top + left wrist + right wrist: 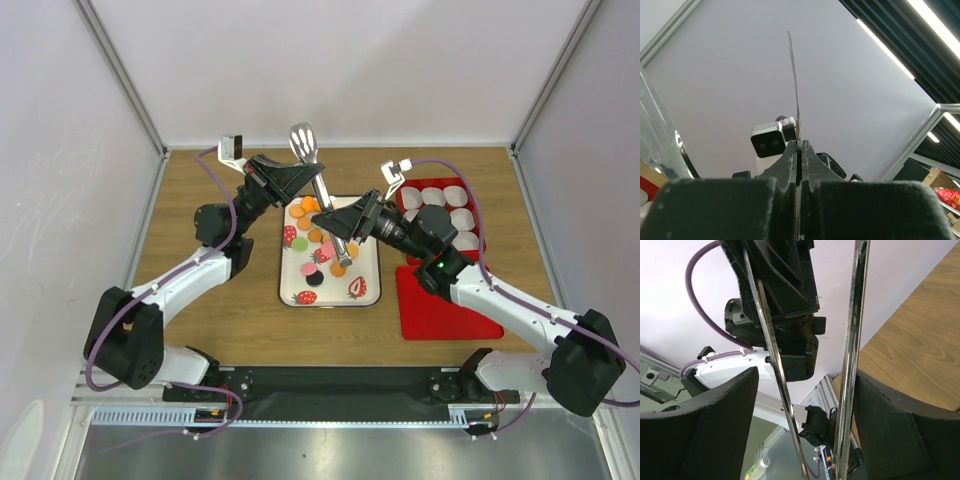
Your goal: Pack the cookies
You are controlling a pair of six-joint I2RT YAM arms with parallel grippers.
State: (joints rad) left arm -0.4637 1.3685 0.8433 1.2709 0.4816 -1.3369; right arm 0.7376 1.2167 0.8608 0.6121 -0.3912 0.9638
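Seeing orange, pink, green and black on the cookies; white on the tray under them, with red strawberries printed on it; plain shiny silver on the tongs; bright red on the box and on the flat board next to it; white on the paper cups; warm brown wood grain on the table; white shells with black joints on the left arm and right arm; purple on the cables; pale lilac-grey on the walls; tiny green light on the right arm.
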